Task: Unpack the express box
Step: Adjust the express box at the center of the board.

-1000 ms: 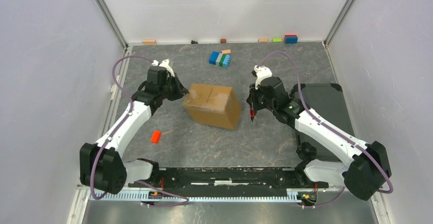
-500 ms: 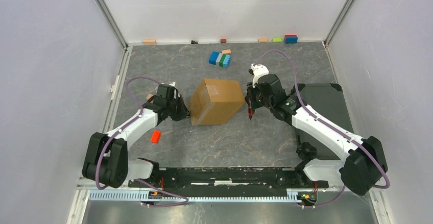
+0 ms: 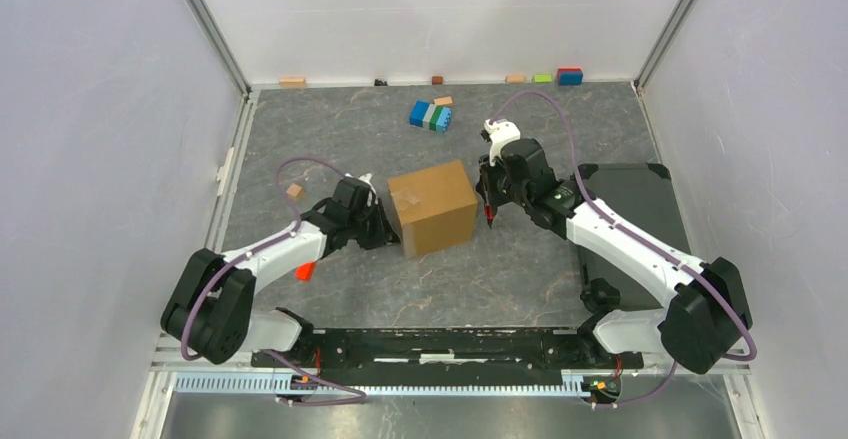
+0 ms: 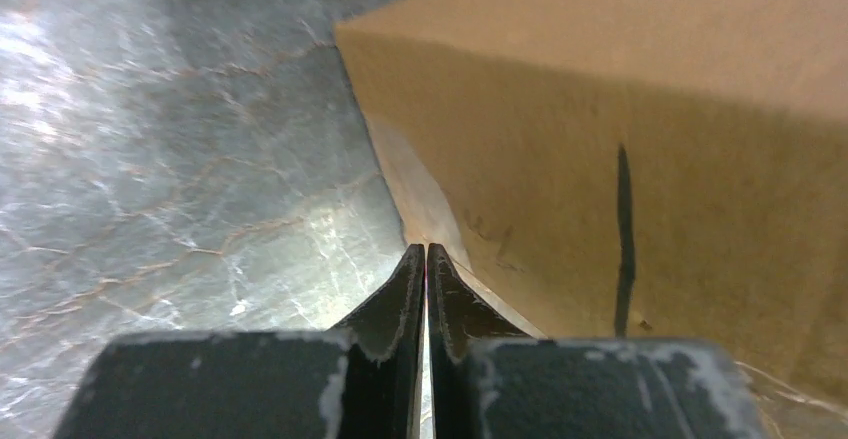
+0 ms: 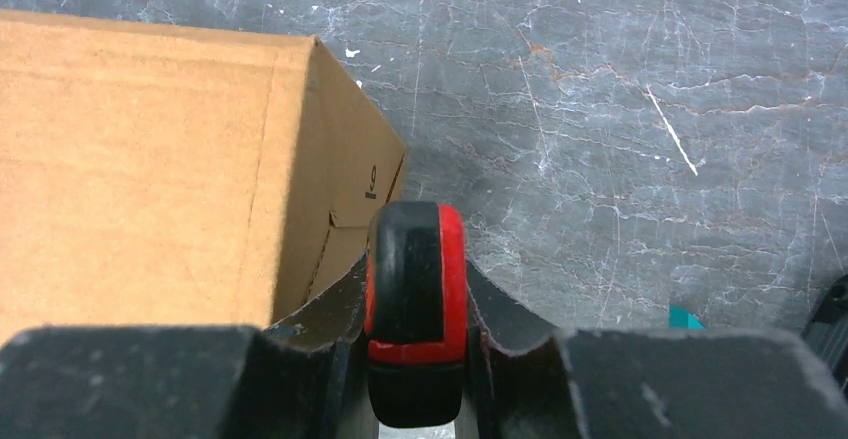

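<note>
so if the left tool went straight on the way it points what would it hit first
The express box: the shut left tool aims at its side, low by the bottom edge, and may already touch it.

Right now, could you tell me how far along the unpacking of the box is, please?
Done: nothing; the plain brown cardboard box stands closed. In hand: the right pincer grips a red-and-black tool beside it; the left pincer, shut, is at its lower edge. Left: opening it and emptying it.
</note>
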Action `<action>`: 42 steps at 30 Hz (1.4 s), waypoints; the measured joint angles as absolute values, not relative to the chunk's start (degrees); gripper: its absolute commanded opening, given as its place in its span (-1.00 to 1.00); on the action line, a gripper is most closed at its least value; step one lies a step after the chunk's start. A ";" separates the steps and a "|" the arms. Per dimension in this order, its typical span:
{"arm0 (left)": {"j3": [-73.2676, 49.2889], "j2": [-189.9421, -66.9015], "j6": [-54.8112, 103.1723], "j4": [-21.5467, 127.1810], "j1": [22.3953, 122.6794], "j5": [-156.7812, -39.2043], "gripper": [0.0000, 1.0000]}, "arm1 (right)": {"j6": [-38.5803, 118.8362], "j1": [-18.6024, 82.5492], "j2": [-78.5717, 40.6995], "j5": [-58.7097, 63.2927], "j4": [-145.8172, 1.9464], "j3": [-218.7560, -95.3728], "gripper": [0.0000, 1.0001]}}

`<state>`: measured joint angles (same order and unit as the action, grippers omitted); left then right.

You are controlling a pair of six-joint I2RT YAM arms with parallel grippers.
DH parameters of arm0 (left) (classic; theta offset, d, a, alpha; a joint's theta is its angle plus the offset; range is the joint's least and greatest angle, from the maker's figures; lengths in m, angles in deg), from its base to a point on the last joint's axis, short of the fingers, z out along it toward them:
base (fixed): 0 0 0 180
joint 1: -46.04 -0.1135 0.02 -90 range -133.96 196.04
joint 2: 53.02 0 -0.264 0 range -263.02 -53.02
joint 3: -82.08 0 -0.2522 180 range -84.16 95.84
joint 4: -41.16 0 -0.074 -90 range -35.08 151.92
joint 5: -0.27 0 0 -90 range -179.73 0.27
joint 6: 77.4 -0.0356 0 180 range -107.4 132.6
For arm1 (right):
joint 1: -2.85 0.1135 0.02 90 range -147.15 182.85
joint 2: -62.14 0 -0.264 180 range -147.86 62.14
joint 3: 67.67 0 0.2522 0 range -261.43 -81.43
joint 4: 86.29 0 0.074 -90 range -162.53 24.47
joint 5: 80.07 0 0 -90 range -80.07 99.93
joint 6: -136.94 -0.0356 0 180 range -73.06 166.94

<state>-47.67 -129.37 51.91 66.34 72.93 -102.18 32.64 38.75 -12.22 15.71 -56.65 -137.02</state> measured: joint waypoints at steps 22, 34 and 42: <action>-29.96 -123.38 48.72 77.73 64.45 -88.67 -0.01 | 34.17 39.16 -9.05 20.46 -53.05 -137.11 -1.00; -23.39 -142.79 47.95 69.36 68.02 -95.43 -0.16 | 33.07 42.70 0.06 20.65 -48.04 -139.84 -1.00; -37.40 -132.72 52.65 66.67 75.45 -95.03 -0.24 | 33.82 46.05 0.85 21.57 -48.48 -147.14 -1.00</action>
<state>-37.40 -132.72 52.65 66.67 75.45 -95.03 33.82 46.05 0.85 21.57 -48.48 -147.14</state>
